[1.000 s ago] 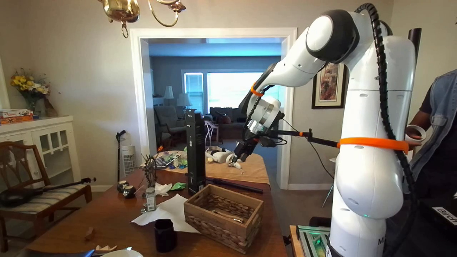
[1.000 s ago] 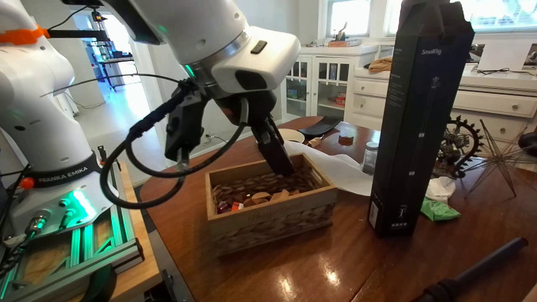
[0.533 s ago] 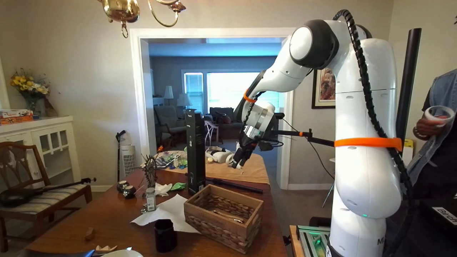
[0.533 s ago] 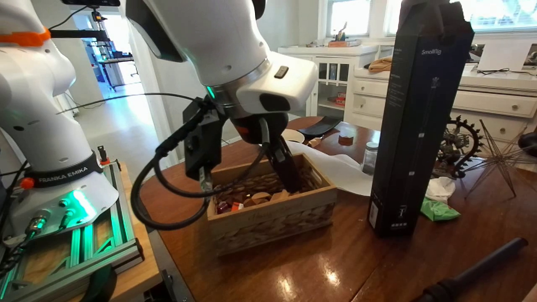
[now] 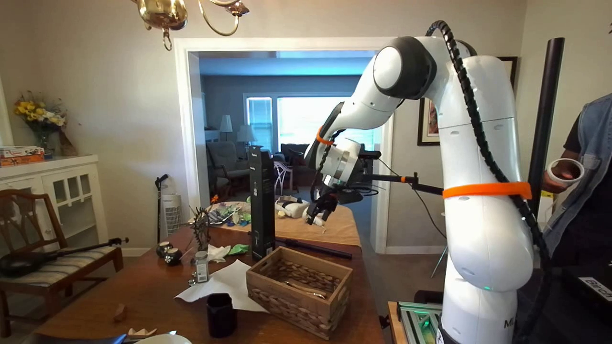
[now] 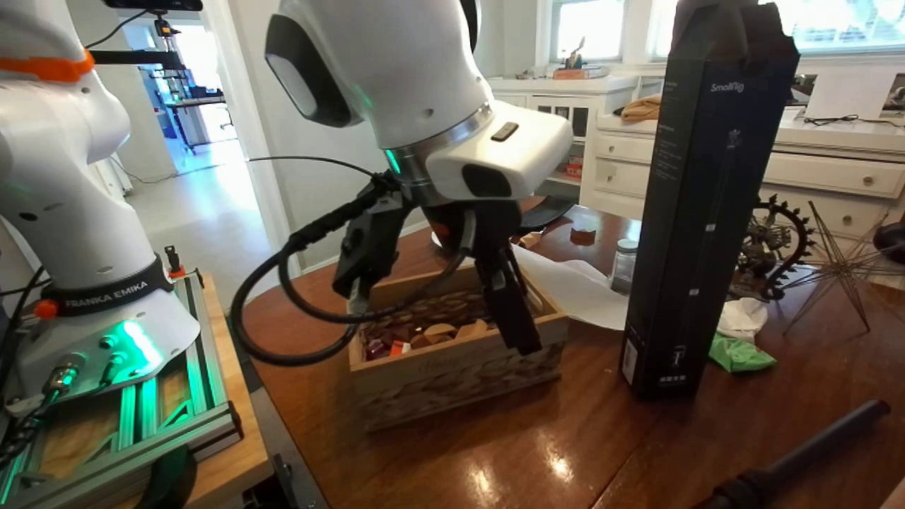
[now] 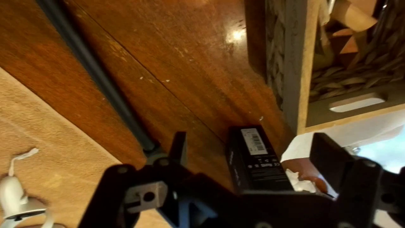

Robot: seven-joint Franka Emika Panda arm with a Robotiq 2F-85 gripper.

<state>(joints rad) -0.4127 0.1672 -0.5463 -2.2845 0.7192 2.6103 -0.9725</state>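
Gripper (image 7: 251,148): jaws spread wide, apart from tall black box (image 6: 707,212), upright on wooden table (image 6: 594,438). Woven-sided crate (image 6: 438,389), holding small items (image 6: 440,332), sits near box. Dark rod (image 7: 101,79) nearby.

Found upright on the table (image 6: 601,438): tall black box (image 6: 707,212) with pale printing and uneven top edge. Found near it, not touching: open-topped wooden crate (image 6: 438,389) with woven sides and cut-out end handle, resting flat, partly filled.

A brass chandelier (image 5: 162,13), cushioned chair (image 5: 67,273) and wooden table (image 5: 138,286) show a home's dining room.
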